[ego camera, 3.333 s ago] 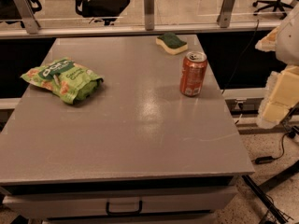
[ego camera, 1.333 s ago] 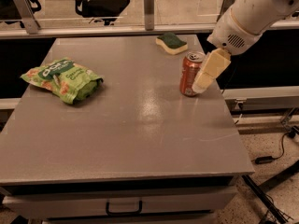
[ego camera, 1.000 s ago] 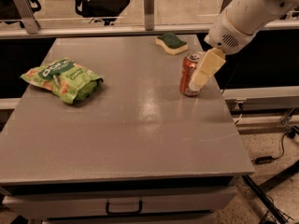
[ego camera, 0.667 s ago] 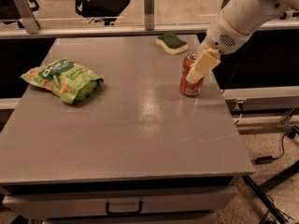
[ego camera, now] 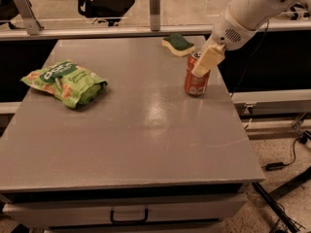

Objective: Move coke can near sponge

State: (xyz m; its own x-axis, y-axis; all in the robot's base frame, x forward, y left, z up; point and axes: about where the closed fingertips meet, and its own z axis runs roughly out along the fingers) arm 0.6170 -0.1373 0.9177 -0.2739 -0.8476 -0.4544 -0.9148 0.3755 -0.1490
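The coke can [ego camera: 195,81] stands upright near the right edge of the grey table [ego camera: 131,125]. The sponge [ego camera: 178,44], dark green over pale yellow, lies at the table's far edge, a short way behind the can. My gripper [ego camera: 206,63] comes down from the upper right on the white arm [ego camera: 252,8]. Its pale fingers [ego camera: 209,59] overlap the upper part of the can in this view. The can's top is partly hidden behind them.
A green snack bag [ego camera: 65,81] lies at the table's left side. A metal rail with posts [ego camera: 154,3] runs behind the table. A drawer handle [ego camera: 129,216] shows at the table's front. Cables [ego camera: 286,161] lie on the floor at the right.
The arm came in from the right and lowered. The gripper has moved left, from beside the can's right side to its upper part. The can has shifted slightly left; the sponge and bag have not moved.
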